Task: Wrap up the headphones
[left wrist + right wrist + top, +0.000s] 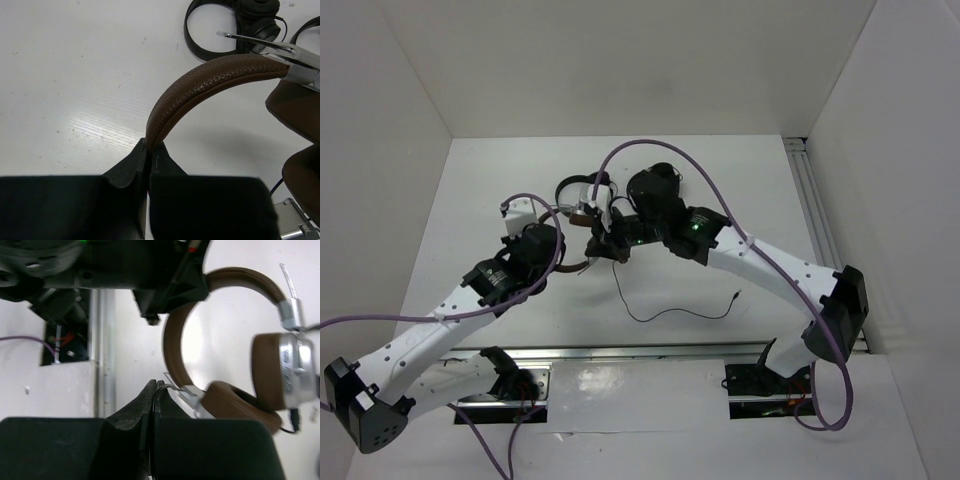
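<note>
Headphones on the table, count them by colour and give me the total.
Brown headphones: 1
Black headphones: 2
Total: 3

Headphones (210,80) between left hand (147,150) and right hand (156,387), smaller headphones (255,17) behind.

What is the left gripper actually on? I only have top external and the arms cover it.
Observer: The left gripper is shut on the brown headband, pinching it edge-on.
Operator: And the right?
Observer: The right gripper is shut too. A thin black line, apparently the black cable, comes out between its fingertips.
Operator: Any turns on the band?
Observer: None. Both wrist views show bare leather.
</note>
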Robot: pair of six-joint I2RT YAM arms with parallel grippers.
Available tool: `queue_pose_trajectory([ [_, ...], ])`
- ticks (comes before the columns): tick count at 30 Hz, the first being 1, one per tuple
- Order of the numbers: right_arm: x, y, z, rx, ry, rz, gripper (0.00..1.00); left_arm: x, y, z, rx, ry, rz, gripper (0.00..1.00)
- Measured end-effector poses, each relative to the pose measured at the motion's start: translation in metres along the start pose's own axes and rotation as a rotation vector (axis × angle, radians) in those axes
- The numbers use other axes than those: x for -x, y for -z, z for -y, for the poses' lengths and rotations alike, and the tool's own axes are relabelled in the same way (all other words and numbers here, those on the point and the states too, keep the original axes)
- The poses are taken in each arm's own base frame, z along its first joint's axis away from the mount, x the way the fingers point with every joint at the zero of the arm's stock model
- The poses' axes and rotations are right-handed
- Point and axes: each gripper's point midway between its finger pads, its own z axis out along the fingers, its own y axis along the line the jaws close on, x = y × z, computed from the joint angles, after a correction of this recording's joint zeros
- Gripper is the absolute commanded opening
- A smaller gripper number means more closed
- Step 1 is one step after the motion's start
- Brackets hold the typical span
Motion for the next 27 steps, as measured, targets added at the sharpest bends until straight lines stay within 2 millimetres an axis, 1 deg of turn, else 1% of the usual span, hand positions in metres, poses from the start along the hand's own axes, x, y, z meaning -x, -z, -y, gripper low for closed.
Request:
queue_pose_trajectory([
  [3, 0.004, 0.008, 0.013, -0.077, 0.032, -0.04, 0.0, 0.001, 0.001, 0.005, -0.022, -0.013, 0.005, 0.0],
  [5, 0.004, 0.015, 0.028, -0.168, 0.056, -0.072, 0.0, 0.002, 0.003, 0.01, -0.031, -0.025, 0.004, 0.0],
  [9, -0.004, 0.024, 0.05, -0.319, 0.089, -0.139, 0.0, 0.005, 0.006, 0.025, -0.05, -0.05, 0.005, 0.0],
  [13, -0.012, 0.033, 0.056, -0.37, 0.123, -0.213, 0.0, 0.004, 0.005, 0.03, -0.037, -0.091, -0.004, 0.0],
  [15, -0.006, 0.038, 0.056, -0.362, 0.14, -0.246, 0.0, 0.001, 0.004, 0.03, -0.028, -0.107, -0.014, 0.0],
  [17, 0.004, 0.039, 0.056, -0.347, 0.157, -0.26, 0.0, 0.002, 0.003, 0.033, -0.023, -0.104, -0.012, 0.0],
  [21, 0.006, 0.041, 0.051, -0.31, 0.16, -0.289, 0.0, 0.01, 0.004, 0.036, -0.009, -0.083, -0.005, 0.0],
  [23, 0.002, 0.043, 0.053, -0.327, 0.158, -0.305, 0.0, 0.009, 0.004, 0.034, -0.002, -0.085, -0.011, 0.0],
  [25, -0.003, 0.047, 0.064, -0.401, 0.168, -0.323, 0.0, 0.007, 0.004, 0.032, 0.006, -0.089, -0.018, 0.0],
  [27, -0.017, 0.054, 0.072, -0.491, 0.182, -0.341, 0.0, 0.006, 0.004, 0.029, 0.012, -0.099, -0.026, 0.0],
])
